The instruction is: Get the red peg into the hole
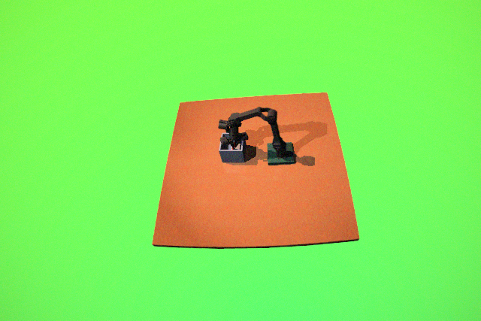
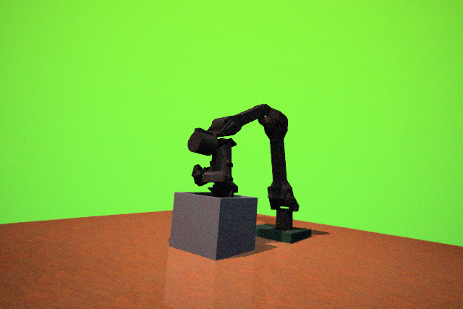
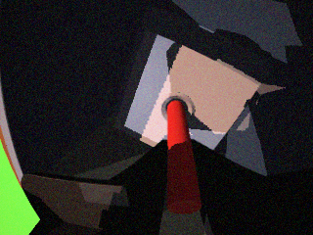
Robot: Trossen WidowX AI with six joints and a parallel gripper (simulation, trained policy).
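The open grey box stands on the table. My gripper points down into it, shut on the red peg. In the exterior view the box walls hide the fingertips and the peg. The pale plate lies at the bottom of the box. In the wrist view the peg's far end overlaps the ringed hole in the plate; the ring shows around its left, top and right. Whether the tip is just above the hole or inside it cannot be told. Much of the peg's length shows outside the hole.
The box walls stand close around my gripper. The arm's green base stands on the orange table, to the right of the box in the top and exterior views. The arm arches over from the base to the box.
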